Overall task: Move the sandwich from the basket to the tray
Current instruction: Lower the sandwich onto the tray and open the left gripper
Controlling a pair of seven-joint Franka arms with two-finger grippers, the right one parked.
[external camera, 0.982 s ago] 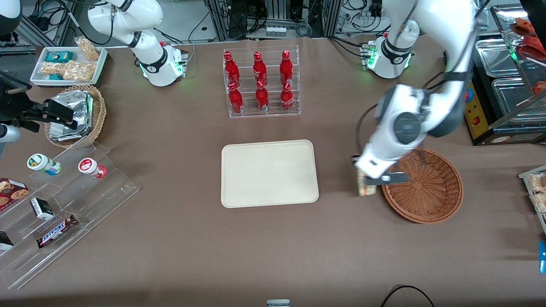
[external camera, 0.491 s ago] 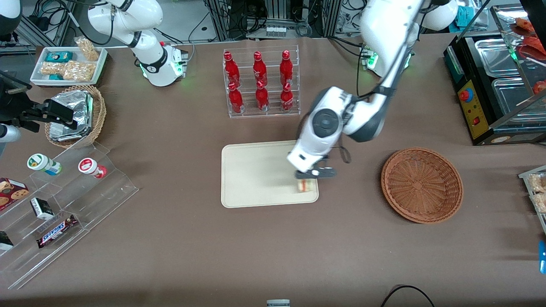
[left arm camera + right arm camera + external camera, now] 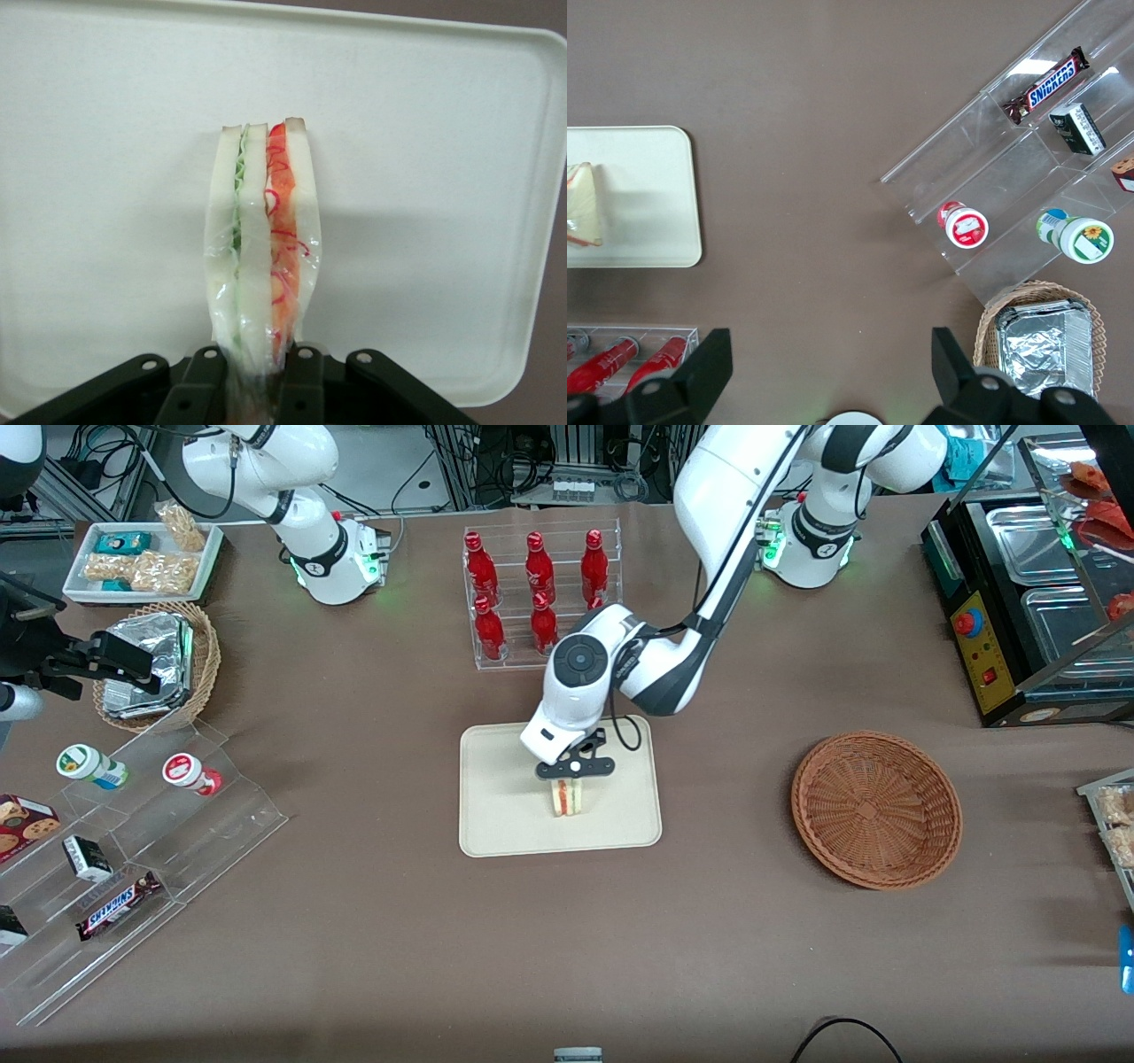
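The gripper (image 3: 568,773) is clamped on the sandwich (image 3: 567,798), which hangs over the middle of the tray (image 3: 496,815), well away from the empty basket (image 3: 875,809). The wedge's long axis points straight out from the jaws toward the tray's surface, so lowering and letting go looks like the next move.

The only wording I can read is "SNICKERS" on the chocolate bar (image 3: 118,904) lying on the clear stepped display stand (image 3: 142,850) (other packages' print is illegible to me).
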